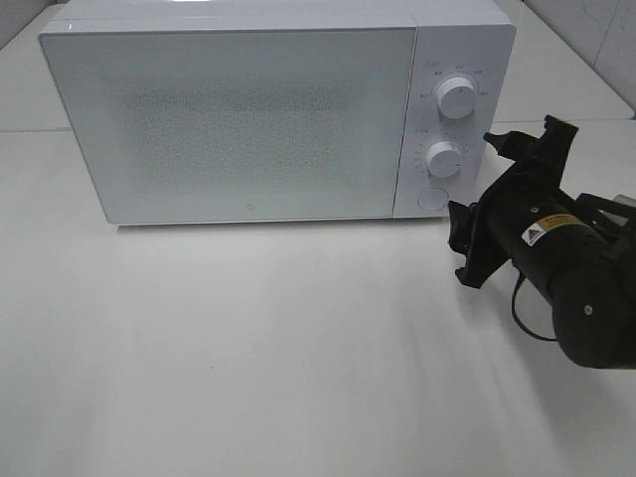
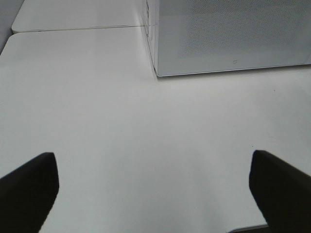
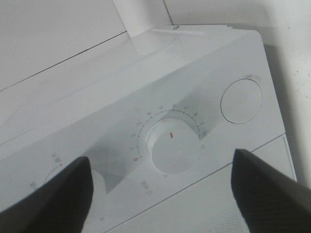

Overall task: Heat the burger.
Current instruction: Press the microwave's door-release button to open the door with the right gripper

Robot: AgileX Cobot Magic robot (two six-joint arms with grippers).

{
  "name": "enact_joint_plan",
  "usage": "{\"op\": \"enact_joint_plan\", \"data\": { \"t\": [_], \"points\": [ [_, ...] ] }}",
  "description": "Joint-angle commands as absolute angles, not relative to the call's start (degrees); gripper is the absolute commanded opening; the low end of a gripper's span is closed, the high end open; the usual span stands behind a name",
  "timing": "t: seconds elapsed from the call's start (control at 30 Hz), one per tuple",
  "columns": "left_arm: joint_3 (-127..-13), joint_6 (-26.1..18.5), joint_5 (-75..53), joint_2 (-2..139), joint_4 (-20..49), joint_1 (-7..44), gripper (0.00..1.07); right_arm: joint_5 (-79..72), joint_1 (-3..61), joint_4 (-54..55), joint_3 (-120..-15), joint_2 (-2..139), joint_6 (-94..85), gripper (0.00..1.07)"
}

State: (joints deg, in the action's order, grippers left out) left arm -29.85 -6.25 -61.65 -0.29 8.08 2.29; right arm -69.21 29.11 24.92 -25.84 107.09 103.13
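1. Burger – not seen in any view, so its place cannot be told.
2. The microwave (image 1: 238,119) is set at the back of the table (image 1: 248,348), its door shut. Nothing can be made out through the dotted door panel.
3. On the panel beside the door, an upper knob (image 1: 456,97), a lower knob (image 1: 443,159) and a round button (image 1: 431,198) are stacked in that order.
4. The right gripper (image 1: 477,189) is held just in front of this panel, apart from it, with its jaws spread wide and nothing between them. In the right wrist view the lower knob (image 3: 175,148) is framed between the two dark fingers (image 3: 48,194), with the button (image 3: 241,101) beside it.
5. The left gripper (image 2: 155,194) is shown only in its own wrist view – released, jaws wide, nothing held. It is poised over bare table (image 2: 121,121), well apart from the microwave's front corner (image 2: 156,73).
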Motion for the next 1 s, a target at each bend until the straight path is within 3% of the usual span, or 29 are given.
{"op": "enact_joint_plan", "data": {
  "t": [0.03, 0.3, 0.77, 1.0],
  "points": [
    [-29.7, -6.1, -61.6, -1.2, 8.3, 2.2, 1.02, -81.4, 29.5, 24.4, -23.1, 103.6, 98.0, 0.76],
    [-29.7, -6.1, -61.6, -1.2, 8.3, 2.2, 1.02, -81.2, 29.5, 24.4, -15.5, 95.2, 83.3, 0.76],
    [-29.7, -6.1, -61.6, -1.2, 8.3, 2.2, 1.02, -79.8, 29.5, 19.6, -8.4, 79.9, 34.9, 0.76],
    [-29.7, -6.1, -61.6, -1.2, 8.3, 2.2, 1.02, -65.1, 29.5, 18.9, -8.5, 72.6, 14.6, 0.76]
  ]
}}
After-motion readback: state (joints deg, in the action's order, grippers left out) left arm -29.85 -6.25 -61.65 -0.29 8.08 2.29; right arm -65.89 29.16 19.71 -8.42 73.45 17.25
